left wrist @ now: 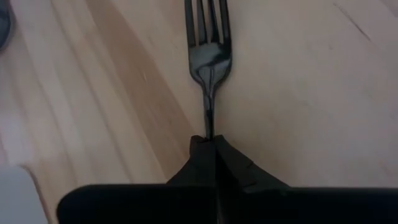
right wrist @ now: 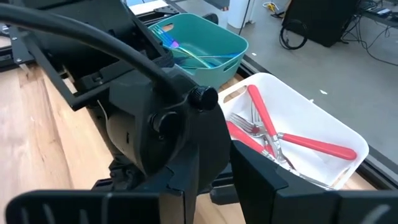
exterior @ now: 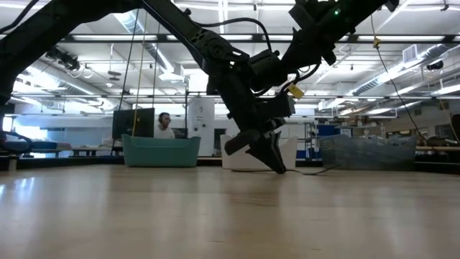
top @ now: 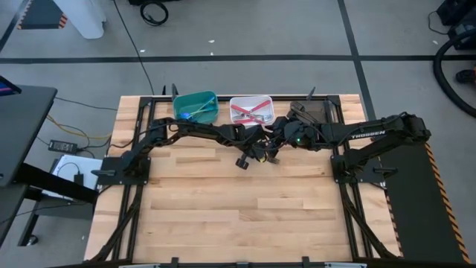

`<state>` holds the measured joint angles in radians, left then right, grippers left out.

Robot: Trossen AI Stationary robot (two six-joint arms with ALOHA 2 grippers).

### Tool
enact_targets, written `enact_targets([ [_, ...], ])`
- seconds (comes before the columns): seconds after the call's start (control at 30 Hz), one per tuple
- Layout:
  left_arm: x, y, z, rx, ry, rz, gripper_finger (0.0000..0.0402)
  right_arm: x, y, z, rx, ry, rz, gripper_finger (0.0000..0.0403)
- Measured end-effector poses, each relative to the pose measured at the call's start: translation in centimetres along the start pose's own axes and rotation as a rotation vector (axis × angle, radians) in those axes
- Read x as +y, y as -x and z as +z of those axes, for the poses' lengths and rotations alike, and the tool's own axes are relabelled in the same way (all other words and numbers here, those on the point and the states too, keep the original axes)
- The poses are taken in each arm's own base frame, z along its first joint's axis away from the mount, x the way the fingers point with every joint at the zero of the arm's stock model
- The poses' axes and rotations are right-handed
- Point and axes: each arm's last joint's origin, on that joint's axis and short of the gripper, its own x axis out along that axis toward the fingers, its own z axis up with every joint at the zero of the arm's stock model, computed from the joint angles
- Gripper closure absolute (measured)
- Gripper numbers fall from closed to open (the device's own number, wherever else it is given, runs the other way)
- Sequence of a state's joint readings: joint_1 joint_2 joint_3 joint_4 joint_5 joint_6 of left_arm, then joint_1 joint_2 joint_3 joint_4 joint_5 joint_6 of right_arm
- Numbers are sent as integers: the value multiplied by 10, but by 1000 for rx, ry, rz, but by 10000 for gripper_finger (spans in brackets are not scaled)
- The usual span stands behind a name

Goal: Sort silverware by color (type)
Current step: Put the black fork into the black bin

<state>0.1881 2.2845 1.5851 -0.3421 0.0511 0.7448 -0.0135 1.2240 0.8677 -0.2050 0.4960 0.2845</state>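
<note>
Left tool clamped on a dark fork at mid-bench.
The left tool pinches the dark grey-black fork by its handle on the bench; right tool hovers beside, fingers apart; beyond, red-handled forks fill the white bin, blue-teal forks the teal bin.

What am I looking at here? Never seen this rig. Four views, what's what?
Two robot arms work at a wooden table, sorting forks by colour. One camera looks straight down, one sits at table height, and one rides on each wrist. Along the table's far edge, the teal bin holds blue-teal forks and the white bin holds red-handled forks. The left gripper is down at the table, shut on the handle of a dark fork. The right gripper waits beside it, open and empty.
</note>
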Motion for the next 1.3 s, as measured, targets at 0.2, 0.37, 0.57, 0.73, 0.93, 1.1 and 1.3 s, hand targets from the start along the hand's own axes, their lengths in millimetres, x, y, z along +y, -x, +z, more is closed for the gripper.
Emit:
enact_targets([
  [0.2,4,18,5,1,1,30,401,1,0,0,0,-2,12,300],
  [0.37,6,30,8,-1,25,35,401,1,0,1,-1,-4,21,300],
  [0.57,6,31,8,-4,26,26,401,4,2,0,-1,5,24,300],
  [0.73,8,32,7,-9,29,30,401,8,7,-1,-13,16,13,300],
  [0.93,9,31,16,-65,24,68,396,13,22,1,-43,-14,60,300],
  [1.1,5,32,27,-117,13,95,369,17,33,1,-61,-7,76,300],
  [1.3,-4,27,39,-165,55,109,331,20,38,-1,-69,9,45,300],
])
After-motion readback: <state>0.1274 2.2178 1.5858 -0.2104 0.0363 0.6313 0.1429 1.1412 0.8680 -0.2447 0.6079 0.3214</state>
